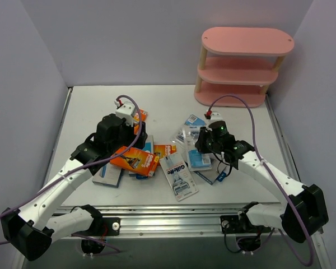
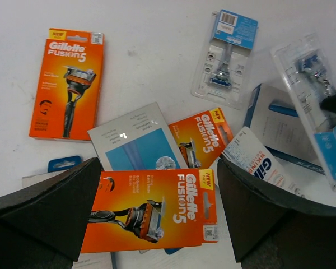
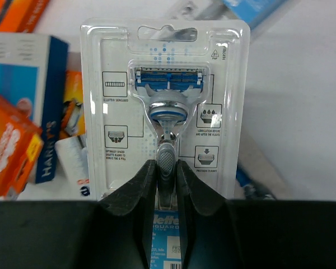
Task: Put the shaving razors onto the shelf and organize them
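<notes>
Mid-table, on the right side of the heap: right gripper (image 3: 166, 168) pinches a blister card (image 3: 165, 73) at the razor's handle.
Left gripper (image 2: 159, 168) is spread wide over an orange box (image 2: 157, 210), one finger on each side. Other razor packs (image 1: 179, 175) lie jumbled at the table (image 1: 84, 106) centre. Pink shelf (image 1: 246, 61) stands at the far right corner, well apart.

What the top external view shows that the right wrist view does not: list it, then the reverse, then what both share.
Only top external: the pink shelf at the far right and the left arm. Only right wrist: the blue blade head and the card's printed icons. Both: the right gripper shut on a blister card, with orange boxes nearby.
</notes>
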{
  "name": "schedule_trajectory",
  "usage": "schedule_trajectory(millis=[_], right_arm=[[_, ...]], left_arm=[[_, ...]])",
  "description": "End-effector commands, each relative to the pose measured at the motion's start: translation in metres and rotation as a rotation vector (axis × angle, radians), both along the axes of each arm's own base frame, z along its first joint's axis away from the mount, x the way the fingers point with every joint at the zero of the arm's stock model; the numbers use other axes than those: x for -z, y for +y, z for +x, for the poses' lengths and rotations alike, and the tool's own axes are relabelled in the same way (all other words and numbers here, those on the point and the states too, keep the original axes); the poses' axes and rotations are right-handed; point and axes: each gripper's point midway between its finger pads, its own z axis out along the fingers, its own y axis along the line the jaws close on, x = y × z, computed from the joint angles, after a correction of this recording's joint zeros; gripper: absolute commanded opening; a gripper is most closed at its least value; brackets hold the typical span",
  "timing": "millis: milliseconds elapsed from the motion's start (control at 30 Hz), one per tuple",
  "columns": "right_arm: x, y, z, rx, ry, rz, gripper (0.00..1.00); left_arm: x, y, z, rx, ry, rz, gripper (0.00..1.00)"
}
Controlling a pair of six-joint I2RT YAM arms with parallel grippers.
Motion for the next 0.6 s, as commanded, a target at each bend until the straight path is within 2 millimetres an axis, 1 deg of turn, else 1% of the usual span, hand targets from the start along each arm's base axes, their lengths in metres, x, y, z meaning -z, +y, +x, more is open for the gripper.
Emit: schedule_trajectory(millis=[0, 33, 67, 100, 133, 167, 200, 233, 267, 300, 333, 400, 467, 500, 567], right_arm=[[-0.041, 0.018, -0.007, -0.056, -0.154, 0.045, 0.00], [-0.049, 0.032, -0.012, -0.086, -0.184, 0.075, 0.00], [-0.050, 0.037, -0.017, -0.103, -0.187, 0.086, 0.00], [-0.056, 0.038, -0.018, -0.090, -0.211, 0.083, 0.00], [-0.058, 0.049, -0.026, -0.119, -0.219, 0.089, 0.00], [-0.059, 0.052, -0.029, -0.123, -0.223, 0.087, 0.00], [-0.060, 0.053, -0.030, -0.110, -0.232, 0.071, 0.00], [-0.060, 0.062, -0.038, -0.134, -0.235, 0.068, 0.00], [-0.059, 0.066, -0.041, -0.139, -0.236, 0.061, 0.00], [-0.056, 0.069, -0.042, -0.144, -0.232, 0.049, 0.00], [-0.054, 0.070, -0.043, -0.134, -0.236, 0.035, 0.00], [-0.050, 0.078, -0.049, -0.148, -0.229, 0.027, 0.00], [-0.049, 0.083, -0.052, -0.153, -0.235, 0.024, 0.00], [-0.048, 0.085, -0.054, -0.157, -0.236, 0.022, 0.00], [-0.052, 0.090, -0.056, -0.158, -0.255, 0.032, 0.00]], left_arm=[[-0.024, -0.026, 0.000, 0.079, 0.002, -0.125, 0.94], [-0.024, -0.029, 0.000, 0.090, 0.013, -0.143, 0.94], [-0.023, -0.032, 0.000, 0.095, 0.030, -0.165, 0.94], [-0.021, -0.043, -0.004, 0.150, 0.060, -0.193, 0.94], [-0.021, -0.047, -0.005, 0.166, 0.073, -0.212, 0.94], [-0.023, -0.052, -0.005, 0.181, 0.087, -0.242, 0.94], [-0.021, -0.060, -0.010, 0.223, 0.115, -0.267, 0.94], [-0.022, -0.062, -0.009, 0.234, 0.126, -0.288, 0.94], [-0.024, -0.066, -0.012, 0.251, 0.141, -0.314, 0.94], [-0.028, -0.070, -0.013, 0.275, 0.137, -0.335, 0.94], [-0.033, -0.075, -0.019, 0.320, 0.142, -0.359, 0.94], [-0.041, -0.080, -0.024, 0.352, 0.133, -0.403, 0.94], [-0.041, -0.085, -0.031, 0.387, 0.154, -0.434, 0.94], [-0.042, -0.088, -0.030, 0.401, 0.157, -0.446, 0.94], [-0.039, -0.094, -0.034, 0.434, 0.192, -0.470, 0.94]])
